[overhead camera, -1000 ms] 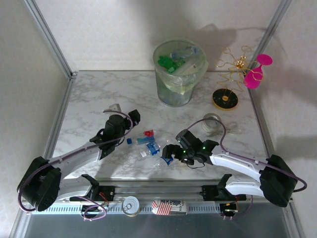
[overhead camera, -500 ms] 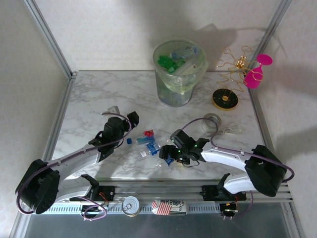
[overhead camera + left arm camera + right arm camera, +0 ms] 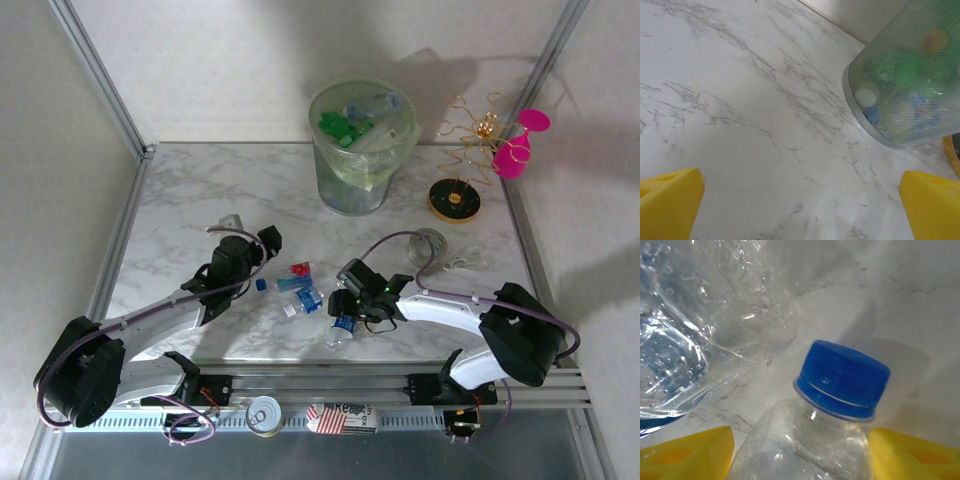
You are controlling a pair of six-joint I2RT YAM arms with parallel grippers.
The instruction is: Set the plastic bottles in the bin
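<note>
- Currently, the right claw (image 3: 343,312) sits low near the front edge of the surface (image 3: 200,190). Its yellow pads (image 3: 690,452) stand one on each side of a clear blue-capped bottle (image 3: 815,430) that lies there. We cannot tell whether the pads press the bottle or merely flank it.
- We judge that the pads straddle the shoulder below the cap because the thin body is stiffest there.
- A crumpled clear bottle (image 3: 715,315) lies just beside the capped one. We consider it liable to be nudged.
- The left claw (image 3: 265,240) is released, with its fingers wide apart and nothing between them. It faces the bin (image 3: 362,150) over bare surface, and we judge that it is parked clear of the right arm.
- The bin stands at the far centre and holds green and clear bottles. The loose bottles (image 3: 300,285) lie between the claws, well apart from it.
- The surface is smooth, white and marble-patterned. Pale walls and metal frame posts (image 3: 95,75) enclose it.
- A tin can (image 3: 265,415) rests at the front rail. A pink goblet (image 3: 520,145) stands far right.
</note>
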